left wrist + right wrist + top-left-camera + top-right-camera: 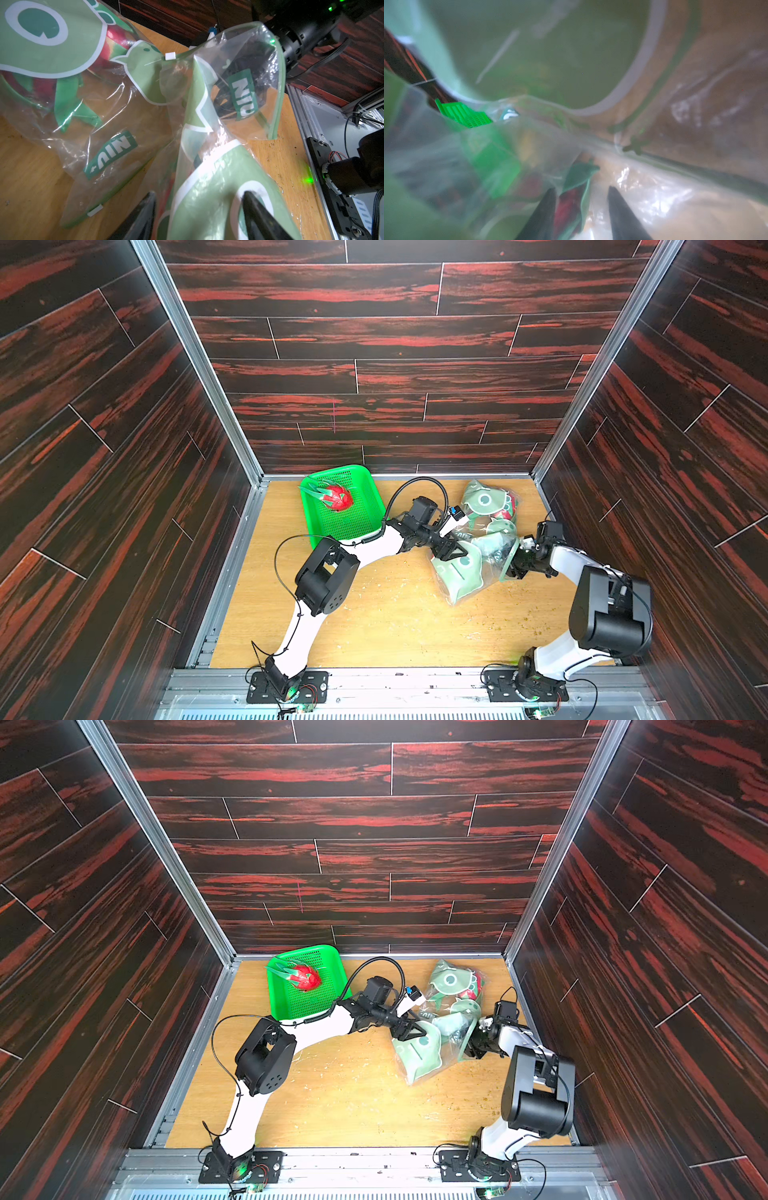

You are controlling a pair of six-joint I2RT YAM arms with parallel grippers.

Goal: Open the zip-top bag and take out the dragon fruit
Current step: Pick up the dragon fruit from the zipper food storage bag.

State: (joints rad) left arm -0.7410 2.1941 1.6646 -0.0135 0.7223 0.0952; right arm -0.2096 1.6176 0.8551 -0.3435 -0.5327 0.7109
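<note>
Dragon fruit [338, 498] is lying in the green basket [349, 526] at the far left of the tabletop [395, 626]. In both top views you are seeing its long green scales pointing toward the back corner. A second dragon fruit [508, 509] is sitting inside the zip-top bag [459, 578], at the bag's far end. It is showing red through the clear film and the green cartoon print, and the left wrist view is picking up that second dragon fruit [115, 39] too. The bag is lying crumpled on the tabletop to the right of the basket, between your two arms. Your left claw [451, 549] is sitting on a printed fold near the bag's middle. In the left wrist view that left claw [199, 193] is holding its fingers well apart, with film bunching loosely between them and not being pinched. Your right claw [514, 568] is reaching in at the bag's green-edged mouth from the right side. In the right wrist view the right claw [582, 188] is standing with its fingers apart amid blurred plastic. A red and green shape [572, 204] is showing between them, lying against one finger with a gap beside the other, so nothing is being clamped.
</note>
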